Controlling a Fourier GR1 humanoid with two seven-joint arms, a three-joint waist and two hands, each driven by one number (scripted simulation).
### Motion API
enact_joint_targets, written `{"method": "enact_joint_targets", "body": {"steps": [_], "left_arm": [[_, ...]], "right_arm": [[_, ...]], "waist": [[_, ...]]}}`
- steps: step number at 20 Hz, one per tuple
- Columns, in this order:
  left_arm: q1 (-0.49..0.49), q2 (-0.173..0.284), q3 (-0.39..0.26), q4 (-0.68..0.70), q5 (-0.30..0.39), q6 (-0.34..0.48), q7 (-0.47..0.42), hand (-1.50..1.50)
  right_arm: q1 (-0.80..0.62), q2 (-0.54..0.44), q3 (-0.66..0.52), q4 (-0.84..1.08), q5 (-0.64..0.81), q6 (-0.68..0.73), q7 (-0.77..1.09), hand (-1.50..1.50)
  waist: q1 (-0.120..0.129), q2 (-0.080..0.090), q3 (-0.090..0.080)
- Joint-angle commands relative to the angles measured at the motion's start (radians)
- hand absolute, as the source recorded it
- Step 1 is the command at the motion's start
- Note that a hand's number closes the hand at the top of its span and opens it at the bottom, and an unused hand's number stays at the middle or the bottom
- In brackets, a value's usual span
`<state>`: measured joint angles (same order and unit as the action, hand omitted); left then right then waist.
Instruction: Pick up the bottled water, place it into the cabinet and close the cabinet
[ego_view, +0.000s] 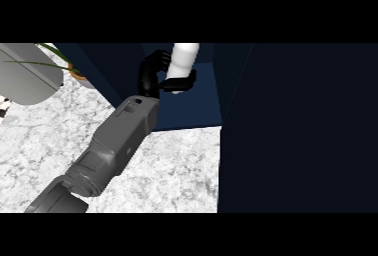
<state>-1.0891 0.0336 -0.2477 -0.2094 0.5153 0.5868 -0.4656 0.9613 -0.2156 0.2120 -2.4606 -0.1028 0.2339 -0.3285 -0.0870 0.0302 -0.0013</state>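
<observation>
The hand (156, 75) reached inside the dark blue cabinet (199, 107), its fingers (184, 82) and thumb curled round the white bottled water (181, 60), upright between them

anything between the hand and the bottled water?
Nothing: in the head view the hand is curled round the bottled water, inside the open cabinet.

A kitchen, by the look of it: a pale marbled stone surface (170, 170) fills the lower left, meeting dark navy cabinet (295, 125) fronts from twelve to three o'clock. At ten o'clock stands what seems a potted plant (74, 70) beside a grey rounded fixture (29, 75).
</observation>
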Motion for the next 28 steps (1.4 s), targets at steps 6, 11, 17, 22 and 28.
{"method": "enact_joint_targets", "body": {"steps": [6,11,17,22,28], "left_arm": [[-0.08,-0.026,-0.015,0.099,-0.059,0.133,-0.076,-1.5],[-0.081,0.01,-0.014,0.134,-0.069,0.12,-0.091,-1.5],[-0.137,0.015,0.011,0.092,-0.053,-0.008,-0.106,-1.5],[-0.084,-0.002,0.079,0.029,0.007,-0.148,-0.226,-1.5],[-0.086,0.01,0.092,0.016,0.006,-0.281,-0.244,-1.5]], "right_arm": [[-0.001,0.012,0.003,-0.053,-0.064,-0.001,0.054,-1.5],[0.021,-0.004,-0.004,-0.048,-0.078,0.047,0.013,-1.5],[0.006,0.007,0.007,-0.01,-0.07,0.05,0.017,-1.5],[0.03,0.0,0.009,-0.028,-0.068,0.07,0.008,-1.5],[0.021,0.012,-0.005,-0.008,-0.083,0.072,0.004,-1.5]], "waist": [[-0.012,0.007,0.0],[-0.033,0.011,-0.001],[-0.017,0.008,-0.001],[0.001,0.0,-0.001],[0.036,-0.015,0.001]]}}
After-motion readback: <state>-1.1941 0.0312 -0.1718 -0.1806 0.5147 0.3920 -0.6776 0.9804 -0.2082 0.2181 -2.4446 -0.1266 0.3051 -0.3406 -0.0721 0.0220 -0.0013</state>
